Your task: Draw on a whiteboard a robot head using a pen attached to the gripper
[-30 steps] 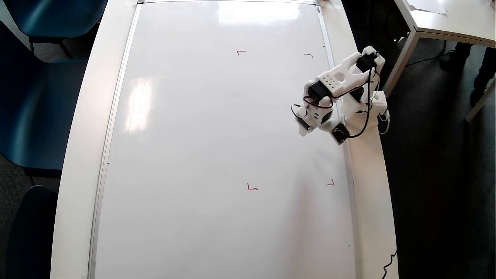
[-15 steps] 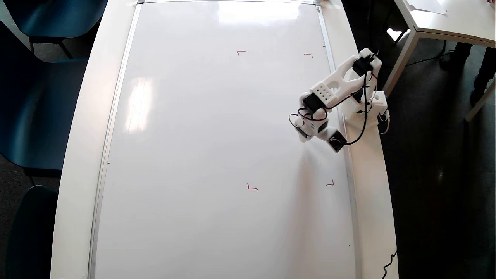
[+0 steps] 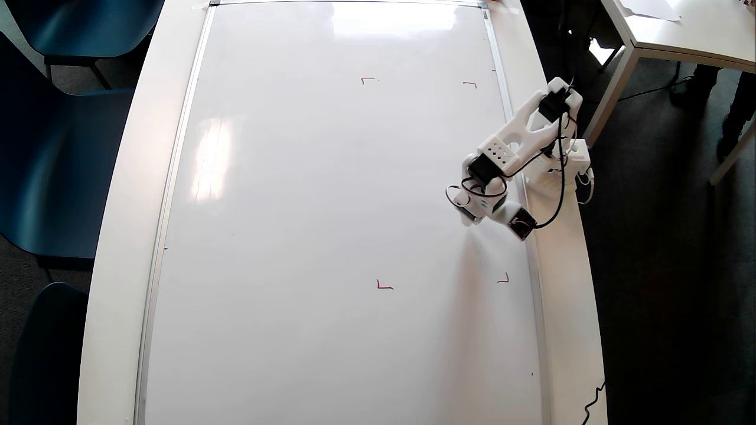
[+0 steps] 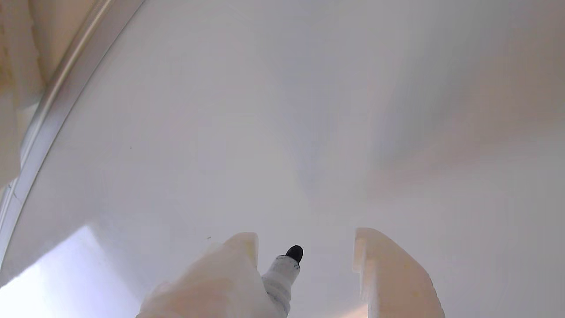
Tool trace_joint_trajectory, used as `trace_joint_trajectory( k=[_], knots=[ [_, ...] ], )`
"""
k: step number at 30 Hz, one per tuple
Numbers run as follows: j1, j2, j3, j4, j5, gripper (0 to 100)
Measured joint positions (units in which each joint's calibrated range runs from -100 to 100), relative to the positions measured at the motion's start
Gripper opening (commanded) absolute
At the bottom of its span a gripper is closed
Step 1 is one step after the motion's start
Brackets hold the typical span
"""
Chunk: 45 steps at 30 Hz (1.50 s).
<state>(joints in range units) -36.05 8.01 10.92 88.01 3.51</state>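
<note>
Whiteboard (image 3: 331,195) fills most of my overhead view, lying flat on the white desk (image 3: 118,236), its thin silver frame (image 3: 177,147) running down both long sides. I see no blue lines on it; four small red corner marks (image 3: 384,285) sit in its right half, two toward 12 o'clock and two toward 6 o'clock, and the surface between them is bare and glossy.

From the wrist view, the pen (image 4: 284,274) shows as a pale barrel with a dark tip, lying against the inner face of the left finger (image 4: 229,274) and pointing toward the board at 12 o'clock. The end effector (image 4: 304,247) has its two white fingers spread, with a clear gap between the pen and the right finger, so nothing is pinched between them. I can't tell whether the tip touches the board.

In the overhead view, the end effector (image 3: 472,215) sits over the board's right edge at about 3 o'clock, roughly midway between the upper and lower right-hand red marks. The arm (image 3: 520,136) reaches back toward 1 o'clock to its base (image 3: 576,156) on the desk rim, with black and red wires looping along it.

Blue chairs (image 3: 53,153) stand at 9 o'clock beside the desk, and a second desk (image 3: 679,29) shows at 1 o'clock.
</note>
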Motion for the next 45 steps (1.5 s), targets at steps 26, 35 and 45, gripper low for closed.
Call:
trace_joint_trajectory(
  k=[26,35,45],
  knots=[
    [7.24,17.45,-33.62,-12.84,6.92,15],
    [9.50,20.42,-33.26,-13.26,7.24,15],
    [9.73,21.43,-32.80,-13.26,6.76,15]
  ],
)
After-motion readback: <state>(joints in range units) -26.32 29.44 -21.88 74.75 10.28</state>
